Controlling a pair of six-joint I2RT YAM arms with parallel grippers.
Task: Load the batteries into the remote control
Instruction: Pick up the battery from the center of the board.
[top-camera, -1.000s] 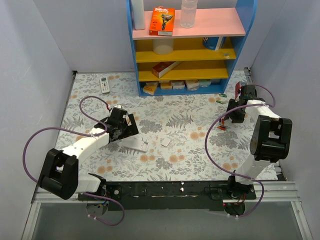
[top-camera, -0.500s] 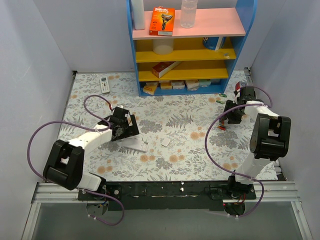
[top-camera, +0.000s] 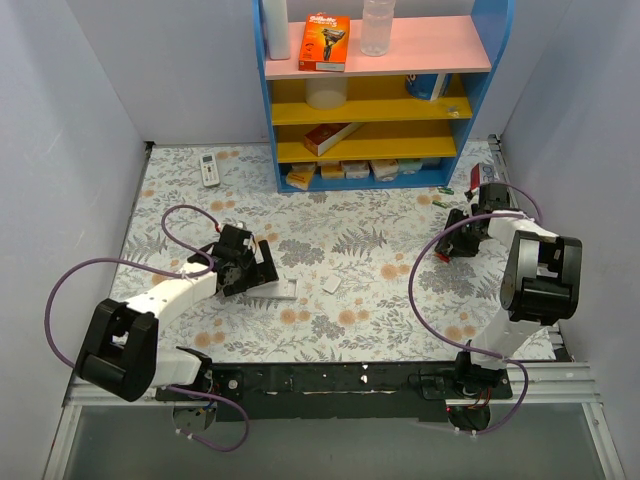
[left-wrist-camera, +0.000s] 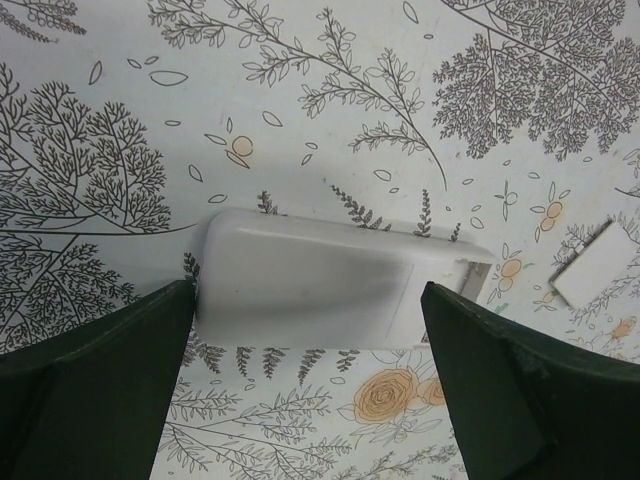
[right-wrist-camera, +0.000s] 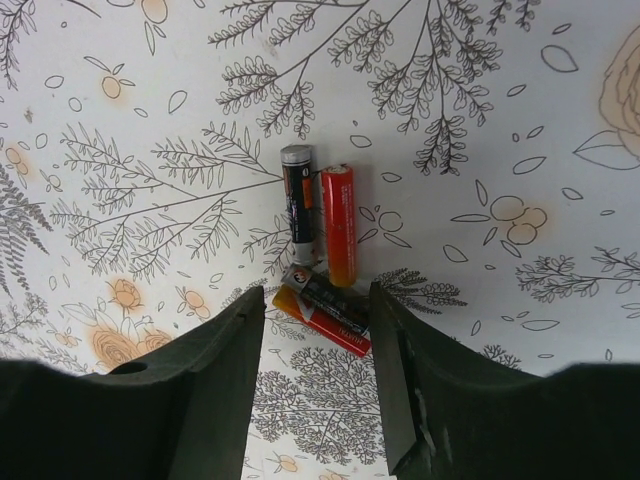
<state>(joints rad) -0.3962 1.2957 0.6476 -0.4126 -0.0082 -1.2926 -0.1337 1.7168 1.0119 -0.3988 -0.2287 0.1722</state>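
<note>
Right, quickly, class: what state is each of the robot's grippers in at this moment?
Left gripper: open wide, straddling the remote control, not gripping it.
Right gripper: partly open, batteries lying between its fingers, no grip evident.

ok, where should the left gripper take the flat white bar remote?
The slim white plastic remote control lies flat, so come straight down and pinch its two long edges mid-length: its narrowest reachable span. Avoid the notched end. The open left gripper straddles it lengthwise, so probably turn the wrist first.
</note>
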